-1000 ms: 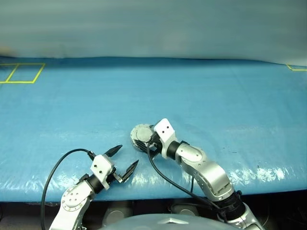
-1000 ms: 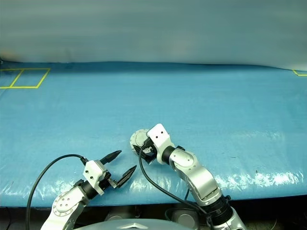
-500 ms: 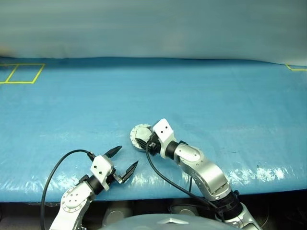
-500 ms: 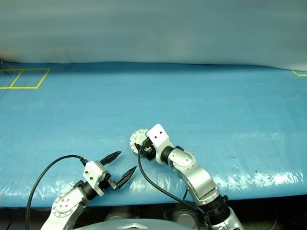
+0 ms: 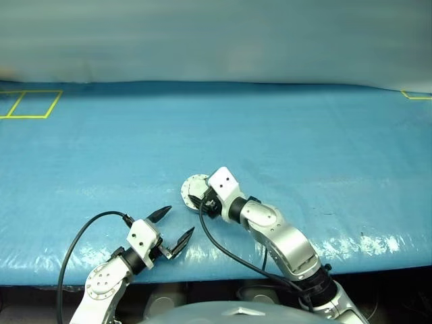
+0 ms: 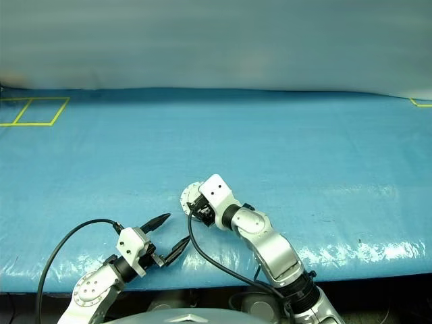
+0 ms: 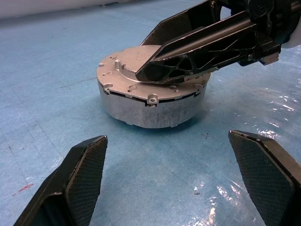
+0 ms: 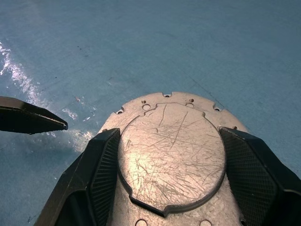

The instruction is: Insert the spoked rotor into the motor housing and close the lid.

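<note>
- On the blue counter, near its front edge: motor housing, lid already lying flat on top.
- My right claw straddles the lid's raised centre, fingers partly spread, touching or nearly so; I can't tell if it's gripping.
- My left claw hangs wide open and empty, just short of the housing.
- Spoked rotor presumably inside.
- Advice: press straight down, evenly, so the lid seats flush; don't slide the puck.

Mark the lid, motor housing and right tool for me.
lid [image 8: 171, 157]: right wrist view, scratched raised centre.
motor housing [image 7: 150, 113]: left wrist view, silver side wall.
right tool [image 8: 171, 188]: right wrist view, midway between its fingertips, over the lid.
</note>
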`<act>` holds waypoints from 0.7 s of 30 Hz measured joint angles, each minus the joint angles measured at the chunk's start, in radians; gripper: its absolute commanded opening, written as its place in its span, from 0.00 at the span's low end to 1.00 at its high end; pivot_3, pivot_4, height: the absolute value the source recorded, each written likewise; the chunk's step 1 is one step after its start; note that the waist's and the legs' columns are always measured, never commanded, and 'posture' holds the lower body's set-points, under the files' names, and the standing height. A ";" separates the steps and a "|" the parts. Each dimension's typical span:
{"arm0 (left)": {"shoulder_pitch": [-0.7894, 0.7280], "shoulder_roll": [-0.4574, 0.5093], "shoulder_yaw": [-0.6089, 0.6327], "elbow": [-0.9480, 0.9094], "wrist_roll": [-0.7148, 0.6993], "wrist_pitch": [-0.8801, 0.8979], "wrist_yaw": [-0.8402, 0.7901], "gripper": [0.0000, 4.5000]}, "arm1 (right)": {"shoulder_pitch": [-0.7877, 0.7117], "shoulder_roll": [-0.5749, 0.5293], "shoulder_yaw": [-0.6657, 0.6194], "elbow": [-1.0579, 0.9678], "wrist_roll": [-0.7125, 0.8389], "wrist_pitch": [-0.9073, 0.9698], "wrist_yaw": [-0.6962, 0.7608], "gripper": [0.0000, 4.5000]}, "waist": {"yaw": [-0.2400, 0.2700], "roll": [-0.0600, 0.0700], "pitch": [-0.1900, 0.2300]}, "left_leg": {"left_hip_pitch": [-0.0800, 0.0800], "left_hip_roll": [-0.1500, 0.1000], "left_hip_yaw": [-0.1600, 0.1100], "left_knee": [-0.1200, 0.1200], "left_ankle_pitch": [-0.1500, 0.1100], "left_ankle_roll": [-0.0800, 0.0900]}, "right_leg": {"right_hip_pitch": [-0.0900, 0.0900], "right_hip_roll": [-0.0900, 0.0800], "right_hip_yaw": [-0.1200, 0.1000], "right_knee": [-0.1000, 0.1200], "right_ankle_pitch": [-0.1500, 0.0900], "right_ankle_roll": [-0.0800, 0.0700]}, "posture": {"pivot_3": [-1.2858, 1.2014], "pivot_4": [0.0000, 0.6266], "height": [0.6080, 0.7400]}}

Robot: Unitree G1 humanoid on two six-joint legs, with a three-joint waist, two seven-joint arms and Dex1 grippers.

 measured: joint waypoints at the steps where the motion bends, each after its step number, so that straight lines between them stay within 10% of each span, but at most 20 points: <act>1: 0.000 0.000 0.000 0.000 0.000 0.000 0.000 1.00 | -0.002 0.000 0.002 -0.003 -0.003 0.007 -0.001 0.67 | 0.000 0.000 0.000 | 0.000 0.000 0.000 0.000 0.000 0.000 | 0.000 0.000 0.000 0.000 0.000 0.000 | 0.52 0.24 1.00; 21: -0.002 0.000 0.000 0.000 0.000 0.000 0.004 1.00 | -0.020 -0.003 0.031 -0.020 -0.044 0.053 -0.004 0.67 | -0.001 0.000 -0.001 | 0.001 0.000 0.000 -0.001 0.000 0.000 | 0.000 0.000 0.000 0.000 0.000 0.000 | 0.52 0.24 1.00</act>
